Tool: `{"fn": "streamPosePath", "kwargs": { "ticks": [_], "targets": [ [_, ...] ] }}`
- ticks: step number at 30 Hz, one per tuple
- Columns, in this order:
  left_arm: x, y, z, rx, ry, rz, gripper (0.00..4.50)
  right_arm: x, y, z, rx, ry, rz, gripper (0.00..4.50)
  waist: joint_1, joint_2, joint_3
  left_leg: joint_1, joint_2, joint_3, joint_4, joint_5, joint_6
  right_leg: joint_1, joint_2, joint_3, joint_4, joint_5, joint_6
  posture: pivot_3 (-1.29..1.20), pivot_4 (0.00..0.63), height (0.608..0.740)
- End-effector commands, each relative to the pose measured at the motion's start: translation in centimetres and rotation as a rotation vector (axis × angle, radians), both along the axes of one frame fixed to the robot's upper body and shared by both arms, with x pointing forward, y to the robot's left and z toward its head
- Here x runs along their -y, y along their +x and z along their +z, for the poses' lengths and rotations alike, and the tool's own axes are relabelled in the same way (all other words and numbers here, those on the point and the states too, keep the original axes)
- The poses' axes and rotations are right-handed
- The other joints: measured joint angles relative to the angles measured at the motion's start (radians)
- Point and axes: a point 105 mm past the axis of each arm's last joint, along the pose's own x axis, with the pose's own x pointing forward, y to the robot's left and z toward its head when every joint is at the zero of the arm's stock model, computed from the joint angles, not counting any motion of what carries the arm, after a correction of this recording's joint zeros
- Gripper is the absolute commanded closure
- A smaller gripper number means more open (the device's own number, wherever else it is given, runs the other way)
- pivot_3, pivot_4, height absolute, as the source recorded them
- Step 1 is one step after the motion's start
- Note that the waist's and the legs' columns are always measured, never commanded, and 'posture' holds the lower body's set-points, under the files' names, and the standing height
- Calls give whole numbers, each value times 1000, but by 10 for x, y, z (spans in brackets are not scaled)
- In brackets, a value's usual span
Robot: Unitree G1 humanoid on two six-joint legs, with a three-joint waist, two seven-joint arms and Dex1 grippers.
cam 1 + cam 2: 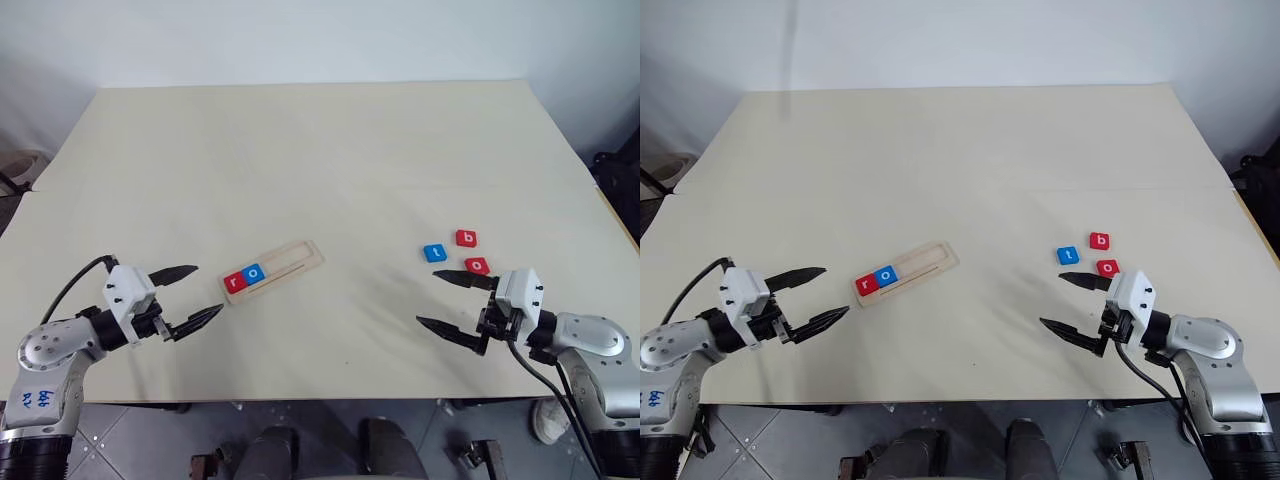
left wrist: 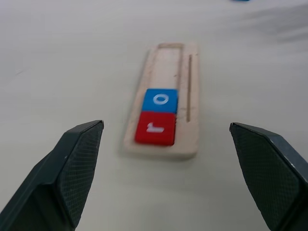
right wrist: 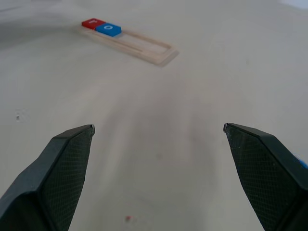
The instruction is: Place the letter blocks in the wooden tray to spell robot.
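two blocks in tray, grippers empty

red letter blocks: 3 | blue letter blocks: 2 | wooden tray: 1

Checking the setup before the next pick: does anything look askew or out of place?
Nothing is damaged. The wooden tray lies at a slant, holding r and o at its left end. The b, t and o blocks lie loose near the right tool.
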Motion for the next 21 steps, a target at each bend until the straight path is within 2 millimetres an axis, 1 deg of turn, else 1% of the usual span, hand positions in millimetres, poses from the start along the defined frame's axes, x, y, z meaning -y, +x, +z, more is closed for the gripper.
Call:
{"fn": "streamPosePath", "kwargs": {
  "ticks": [1, 5, 7, 8, 11, 14, 16, 18, 21],
  "targets": [
    [-21, -10, 1, 23, -17, 105, 31, -28, -4, 19, 83, 53, 101, 0, -1, 0, 0, 0, 0, 0, 0, 0, 0, 0, 0, 0, 0, 0, 0, 0, 150, 740],
    [-36, -21, -3, 11, -23, 180, 31, -47, -10, 30, 143, 90, 180, 0, 8, 0, 0, -1, 1, 0, 1, 0, 0, 0, 0, -1, -1, 0, 0, 0, 150, 740],
    [-40, -25, -5, 0, -29, 191, 31, -52, -12, 32, 158, 94, 204, 0, 11, 0, 0, -1, 0, -2, 1, 0, 0, 2, 0, -2, -2, 0, 0, 0, 150, 740],
    [-43, -28, -7, -9, -35, 199, 31, -55, -16, 37, 172, 118, 235, 0, 11, 0, 0, -1, 0, -3, 1, 0, 0, 3, 0, -2, -3, 0, 0, 0, 150, 740],
    [-47, -36, -12, -24, -31, 207, 31, -59, -23, 44, 187, 141, 269, 0, 8, 0, 0, -1, -1, -4, 1, -1, 0, 4, -2, -3, -4, 0, 0, 0, 150, 740],
    [-46, -37, -13, -29, -35, 206, 31, -59, -28, 44, 168, 132, 283, 0, 7, 0, 0, 0, 0, -5, 1, -1, 0, 3, -2, -4, -4, 0, 0, 0, 150, 740],
    [-43, -37, -13, -39, -46, 193, 31, -57, -28, 44, 165, 128, 278, 0, 7, 0, 0, 0, 0, -5, 1, -1, 0, 4, -2, -5, -4, 0, 0, 0, 150, 740],
    [-31, -35, -13, -59, -50, 137, 31, -53, -28, 42, 153, 115, 265, 0, 7, 0, 0, 0, 0, -5, 1, -1, 0, 4, -2, -5, -4, 0, 0, 0, 150, 740],
    [-13, -24, -5, -60, -60, 75, 31, -47, -29, 39, 137, 94, 253, 0, 11, -1, 0, -1, -1, -5, 1, -1, 0, 4, -2, -5, -4, 0, 0, 0, 150, 740]
  ]
}}
